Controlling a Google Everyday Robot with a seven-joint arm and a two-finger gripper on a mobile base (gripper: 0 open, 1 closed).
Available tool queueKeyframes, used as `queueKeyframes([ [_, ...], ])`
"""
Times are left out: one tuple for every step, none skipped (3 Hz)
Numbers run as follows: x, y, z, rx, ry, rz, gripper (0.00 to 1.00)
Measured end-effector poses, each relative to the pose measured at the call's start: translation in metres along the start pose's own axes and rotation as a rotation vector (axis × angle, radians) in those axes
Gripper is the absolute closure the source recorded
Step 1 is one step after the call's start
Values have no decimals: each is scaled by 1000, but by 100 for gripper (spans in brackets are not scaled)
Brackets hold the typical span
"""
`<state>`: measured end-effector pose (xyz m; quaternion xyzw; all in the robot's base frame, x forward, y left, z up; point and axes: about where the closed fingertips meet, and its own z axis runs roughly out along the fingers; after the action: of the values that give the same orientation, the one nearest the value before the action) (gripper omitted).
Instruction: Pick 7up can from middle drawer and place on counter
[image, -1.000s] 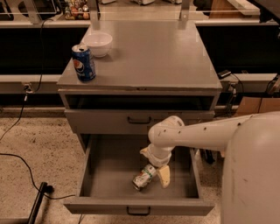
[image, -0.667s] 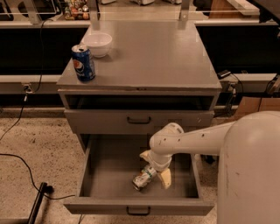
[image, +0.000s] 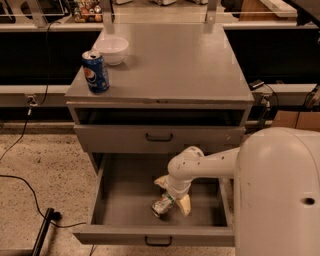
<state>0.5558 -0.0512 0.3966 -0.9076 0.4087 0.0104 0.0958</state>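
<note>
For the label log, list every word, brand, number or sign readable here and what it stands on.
"pepsi": on the blue can on the counter.
7up can in the middle drawer, at the claw: markings too blurred to read.
No other text readable.

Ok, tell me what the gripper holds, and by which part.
It cannot be told. The gripper is down in the open middle drawer, at the 7up can lying on its side there; no clear hold on it shows.
</note>
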Motion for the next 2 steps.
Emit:
queueKeyframes([
  [4, -2, 27, -60, -32, -12, 25],
  [4, -2, 37, -88, -42, -8, 48],
])
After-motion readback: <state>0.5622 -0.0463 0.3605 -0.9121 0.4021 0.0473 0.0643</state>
